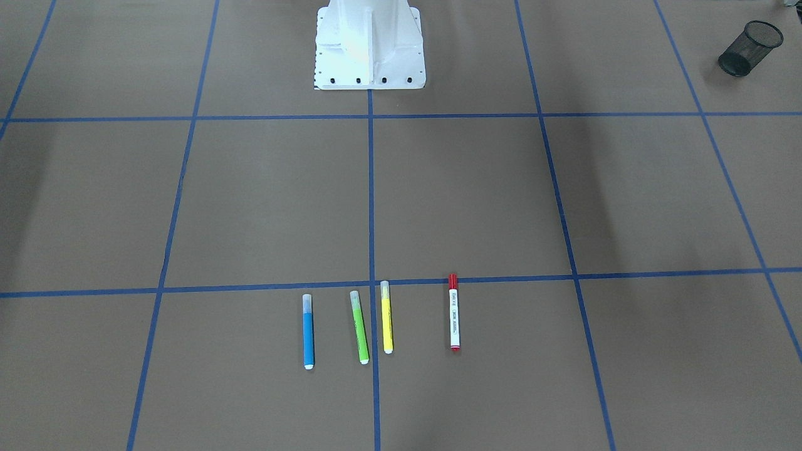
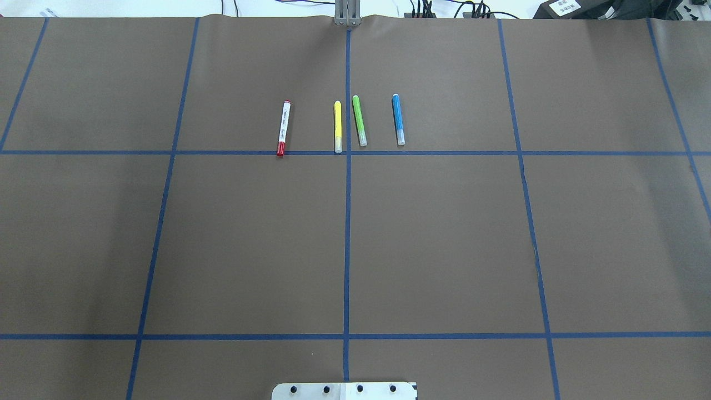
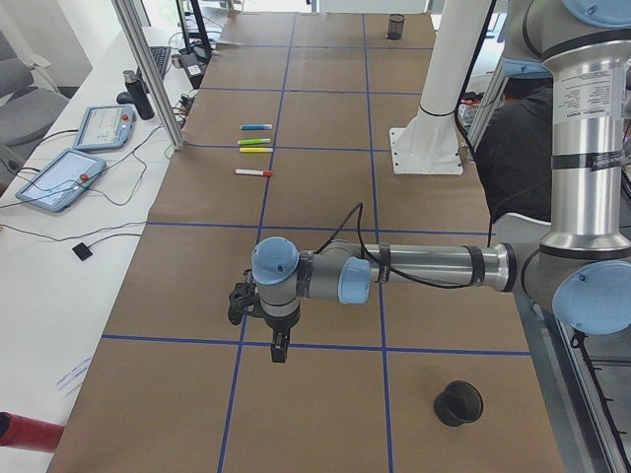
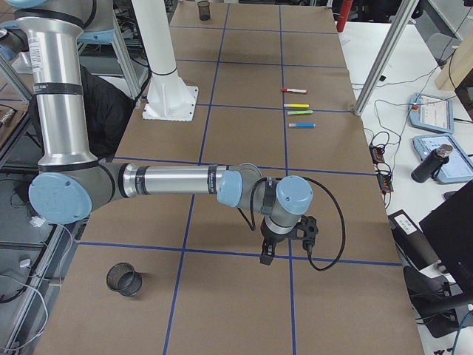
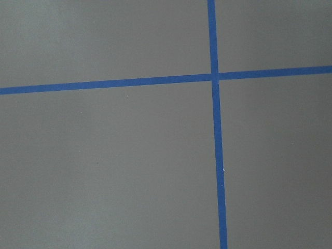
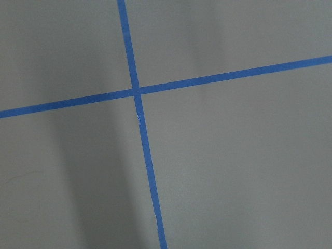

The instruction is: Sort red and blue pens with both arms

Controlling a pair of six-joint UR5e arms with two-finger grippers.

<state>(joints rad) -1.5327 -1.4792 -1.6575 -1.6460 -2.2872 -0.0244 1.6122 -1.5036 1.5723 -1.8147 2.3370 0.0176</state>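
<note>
Pen row: four pens are laid parallel and apart in one row. The spacing is judged to leave room for fingers on either side of each barrel.
Red marker (image 1: 453, 312): placed at the row's end on the robot's left, well apart from the left fingers and far beyond them along the table.
Blue highlighter (image 1: 307, 331): placed at the opposite end, on the robot's right, well apart from the right fingers.
Distractors: the green highlighter (image 1: 359, 327) and the yellow highlighter (image 1: 386, 317) are set between the two task pens, near each other.
Receptacles: a left mesh cup (image 3: 459, 403) is seen well apart from the left fingers, and a right mesh cup (image 4: 123, 279) well apart from the right fingers. These are judged to be the drop points.
Left arm (image 3: 424, 268): the forearm is held level and the left gripper (image 3: 279, 347) is pointed straight down above a crossing of the blue tape (image 5: 214, 75).
Right arm (image 4: 177, 181): mirrored, with the right gripper (image 4: 267, 255) pointed down.
Finger state: cannot be told for either gripper. Nothing is seen held.
Task status: judged not started.
</note>
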